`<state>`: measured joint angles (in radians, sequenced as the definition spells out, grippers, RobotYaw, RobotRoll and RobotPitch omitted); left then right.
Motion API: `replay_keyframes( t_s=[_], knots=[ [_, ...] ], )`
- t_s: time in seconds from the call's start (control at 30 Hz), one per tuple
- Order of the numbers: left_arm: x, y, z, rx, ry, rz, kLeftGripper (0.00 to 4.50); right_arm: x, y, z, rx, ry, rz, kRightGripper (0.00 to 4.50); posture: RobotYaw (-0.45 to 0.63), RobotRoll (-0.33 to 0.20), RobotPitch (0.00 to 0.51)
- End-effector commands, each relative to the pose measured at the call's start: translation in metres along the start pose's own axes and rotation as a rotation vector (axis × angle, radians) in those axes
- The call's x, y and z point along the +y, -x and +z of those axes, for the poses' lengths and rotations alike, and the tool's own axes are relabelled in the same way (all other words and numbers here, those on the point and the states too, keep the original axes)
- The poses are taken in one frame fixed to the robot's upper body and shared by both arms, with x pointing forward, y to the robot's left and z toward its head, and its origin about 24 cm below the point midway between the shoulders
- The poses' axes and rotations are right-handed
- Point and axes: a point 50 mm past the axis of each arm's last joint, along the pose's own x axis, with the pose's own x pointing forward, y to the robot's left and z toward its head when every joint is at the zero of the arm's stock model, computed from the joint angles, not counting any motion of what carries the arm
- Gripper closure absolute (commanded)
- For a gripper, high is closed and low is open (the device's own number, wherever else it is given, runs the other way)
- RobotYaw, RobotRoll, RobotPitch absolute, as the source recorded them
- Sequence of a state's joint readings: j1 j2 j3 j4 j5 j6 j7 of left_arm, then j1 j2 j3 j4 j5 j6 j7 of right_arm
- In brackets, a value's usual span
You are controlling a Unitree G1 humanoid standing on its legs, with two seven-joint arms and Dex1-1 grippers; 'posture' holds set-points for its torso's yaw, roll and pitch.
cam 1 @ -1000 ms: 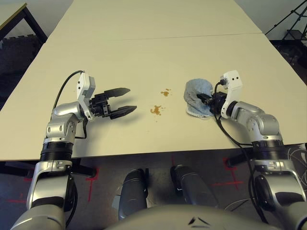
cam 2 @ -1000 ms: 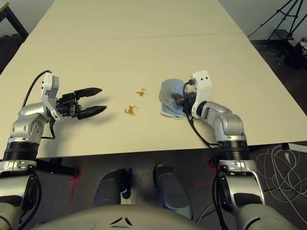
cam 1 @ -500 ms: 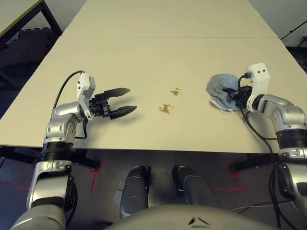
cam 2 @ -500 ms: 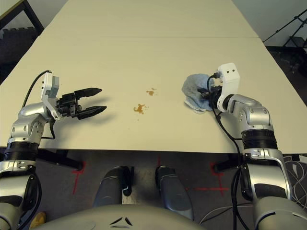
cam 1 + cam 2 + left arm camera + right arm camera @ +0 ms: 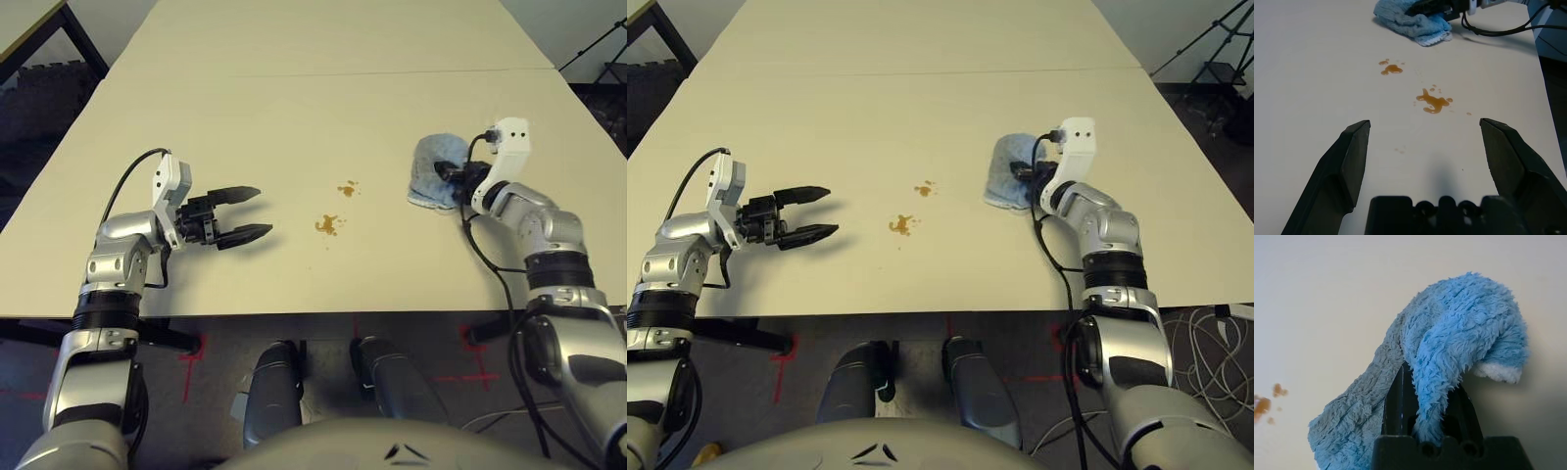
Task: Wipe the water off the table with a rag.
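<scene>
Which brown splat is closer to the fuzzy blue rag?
The farther splat, the smaller one higher up the table. It lies nearer the rag pinched in the right gripper. The bigger splat sits nearer the robot and the open left gripper.

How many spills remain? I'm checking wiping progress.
2 water splatters lie mid-table, between the grippers; the second is nearer the rag, which may hide more.

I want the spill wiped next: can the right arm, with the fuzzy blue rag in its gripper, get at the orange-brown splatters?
Probably yes. The right gripper is shut on the fuzzy blue rag, and only bare cream table lies between it and the orange-brown splatters.
</scene>
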<state>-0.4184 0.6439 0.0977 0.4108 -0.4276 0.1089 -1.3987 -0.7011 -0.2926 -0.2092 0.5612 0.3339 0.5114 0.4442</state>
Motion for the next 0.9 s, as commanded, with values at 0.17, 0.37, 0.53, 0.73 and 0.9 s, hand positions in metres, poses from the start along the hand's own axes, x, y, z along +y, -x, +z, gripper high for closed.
replay_keyframes(
  t_s=[0.17,0.37,0.53,0.73,0.9],
  knots=[
    [-0.002,0.003,-0.002,0.015,0.010,0.004,0.00,0.026,-0.020,-0.020,0.071,0.021,0.049,4.39,-0.19,0.000,0.140],
    [-0.003,0.004,-0.003,0.013,0.014,0.010,0.00,0.055,-0.031,-0.034,0.104,0.028,0.124,4.39,-0.19,0.000,0.139],
    [-0.002,0.003,-0.002,0.008,0.009,0.009,0.00,0.085,-0.039,-0.046,0.146,0.049,0.222,4.39,-0.19,0.000,0.139],
    [-0.001,0.001,-0.001,0.003,0.004,0.009,0.00,0.116,-0.045,-0.058,0.187,0.090,0.316,4.39,-0.18,0.000,0.130],
    [-0.002,-0.001,-0.001,-0.002,0.001,0.010,0.00,0.136,-0.049,-0.064,0.204,0.131,0.379,4.39,-0.17,0.000,0.128]
  ],
)
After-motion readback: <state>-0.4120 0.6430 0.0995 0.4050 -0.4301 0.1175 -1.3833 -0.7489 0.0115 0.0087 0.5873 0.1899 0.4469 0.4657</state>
